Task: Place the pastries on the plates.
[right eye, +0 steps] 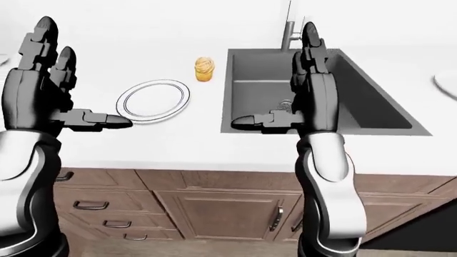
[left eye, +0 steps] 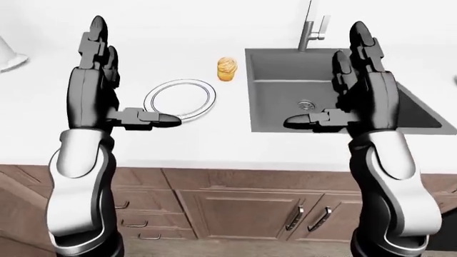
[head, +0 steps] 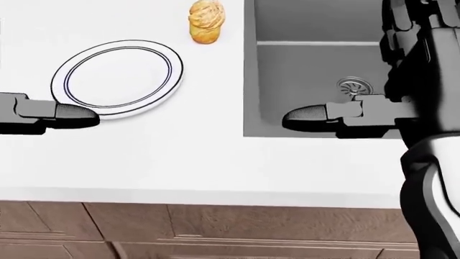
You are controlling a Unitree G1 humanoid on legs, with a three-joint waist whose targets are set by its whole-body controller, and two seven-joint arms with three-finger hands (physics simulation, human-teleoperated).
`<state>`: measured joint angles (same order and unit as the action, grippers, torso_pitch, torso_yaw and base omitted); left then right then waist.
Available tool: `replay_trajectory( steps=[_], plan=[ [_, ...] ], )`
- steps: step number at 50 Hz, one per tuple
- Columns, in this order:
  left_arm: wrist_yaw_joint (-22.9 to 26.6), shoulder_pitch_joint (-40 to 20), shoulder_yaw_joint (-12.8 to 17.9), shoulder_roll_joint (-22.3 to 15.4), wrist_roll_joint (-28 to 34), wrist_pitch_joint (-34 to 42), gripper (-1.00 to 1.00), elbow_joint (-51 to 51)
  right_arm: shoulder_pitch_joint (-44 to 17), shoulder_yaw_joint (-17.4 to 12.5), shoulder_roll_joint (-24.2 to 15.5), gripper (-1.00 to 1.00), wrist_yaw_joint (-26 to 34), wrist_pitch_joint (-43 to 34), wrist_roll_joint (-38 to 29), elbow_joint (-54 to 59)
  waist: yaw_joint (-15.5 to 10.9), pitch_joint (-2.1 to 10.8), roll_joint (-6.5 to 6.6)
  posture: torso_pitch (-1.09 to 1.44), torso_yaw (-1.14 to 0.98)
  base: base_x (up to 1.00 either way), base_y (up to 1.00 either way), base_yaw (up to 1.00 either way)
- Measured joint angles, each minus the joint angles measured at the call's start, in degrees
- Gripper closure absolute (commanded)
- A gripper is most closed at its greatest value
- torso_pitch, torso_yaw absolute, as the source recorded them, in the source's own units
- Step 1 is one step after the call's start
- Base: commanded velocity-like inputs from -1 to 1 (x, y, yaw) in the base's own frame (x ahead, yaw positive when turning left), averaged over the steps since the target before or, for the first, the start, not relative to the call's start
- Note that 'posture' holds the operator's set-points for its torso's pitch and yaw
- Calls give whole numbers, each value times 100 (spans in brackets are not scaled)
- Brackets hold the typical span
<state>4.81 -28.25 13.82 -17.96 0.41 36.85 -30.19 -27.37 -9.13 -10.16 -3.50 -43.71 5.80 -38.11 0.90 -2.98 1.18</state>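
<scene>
A golden muffin-like pastry stands on the white counter, just above and right of a white plate with a dark ring. The plate is bare. My left hand is raised over the counter, fingers spread open, its thumb overlapping the plate's lower left rim in the head view. My right hand is raised open over the grey sink, thumb pointing left. Neither hand holds anything.
The sink basin with its drain sits right of the plate, with a faucet above it. Another white plate edge shows at the far right of the right-eye view. Wooden cabinet doors and drawers lie below the counter edge.
</scene>
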Motion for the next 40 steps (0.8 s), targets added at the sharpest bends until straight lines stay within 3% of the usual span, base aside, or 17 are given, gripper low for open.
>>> replay_trajectory(
  steps=[3,8,11,14,17,20,26,31,40],
  plan=[
    [-13,-9,31,-7,25,53,-100,67,-5,101,-52,-100,31,1,-23,47,-41,40,-84,0,0,0,0,0],
    [6,7,-42,33,54,85,-100,91,29,29,-60,-100,97,-26,-6,-37,-60,52,-143,0,0,16,39,0],
    [39,-89,-47,-6,27,66,-100,-21,9,-1,-52,-100,92,6,-56,-48,-27,179,-224,0,0,22,46,0],
    [15,-146,-10,-20,44,-43,-100,-86,-55,7,-47,-100,106,79,-60,-126,52,131,-2,0,0,23,45,0],
    [10,-140,-22,-21,59,-59,-100,-70,-56,6,-48,-100,125,104,-38,-163,78,110,395,0,0,23,46,0],
    [9,3,27,-20,89,45,-100,52,63,139,31,-100,162,48,3,-70,-29,17,368,0,0,23,45,0],
    [19,-80,27,-25,97,43,-100,-106,-4,9,4,-100,141,22,43,-108,-27,-12,108,0,0,4,5,0],
    [14,-29,65,-26,115,97,-100,-4,10,79,-3,-100,137,99,111,-204,-118,-64,-91,0,0,2,0,0],
    [23,-80,69,-50,131,66,-100,-127,43,43,-6,-100,90,120,136,-120,-227,117,-245,0,0,16,0,0]
  ],
)
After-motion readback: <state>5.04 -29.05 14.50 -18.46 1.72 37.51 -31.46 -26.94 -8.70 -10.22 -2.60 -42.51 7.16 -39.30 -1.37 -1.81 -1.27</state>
